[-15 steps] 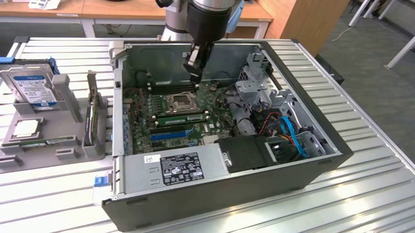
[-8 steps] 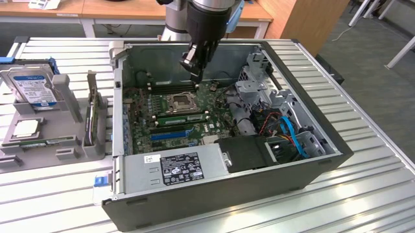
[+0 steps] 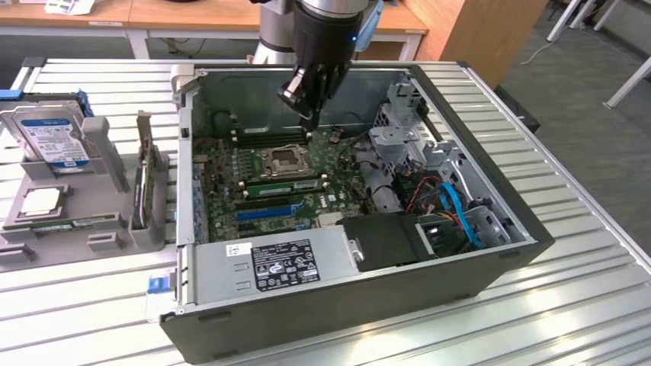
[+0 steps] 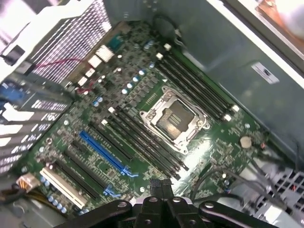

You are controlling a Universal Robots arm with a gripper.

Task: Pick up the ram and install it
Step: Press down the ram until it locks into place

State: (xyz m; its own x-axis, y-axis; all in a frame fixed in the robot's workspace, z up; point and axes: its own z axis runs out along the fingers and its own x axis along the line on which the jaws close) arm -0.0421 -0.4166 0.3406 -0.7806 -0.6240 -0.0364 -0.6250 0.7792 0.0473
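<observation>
My gripper [image 3: 308,120] hangs over the open computer case [image 3: 508,252], high above the motherboard [image 3: 274,191] and its black memory slots [image 3: 270,137]. Its fingers are shut together with nothing visible between them; in the wrist view the gripper [image 4: 159,184] points down at the board near the CPU socket [image 4: 173,118]. Long black memory slots [image 4: 194,83] run on both sides of that socket. A thin green ram stick [image 3: 72,223] lies flat on the grey fixture at the exterior view's left, well away from the gripper.
The grey fixture [image 3: 61,236] also carries a hard drive [image 3: 49,133], a CPU chip [image 3: 41,200] and upright boards [image 3: 145,171]. Inside the case sit the power supply [image 3: 274,263], a drive cage [image 3: 402,145] and blue cables [image 3: 458,213]. There is free space around the gripper.
</observation>
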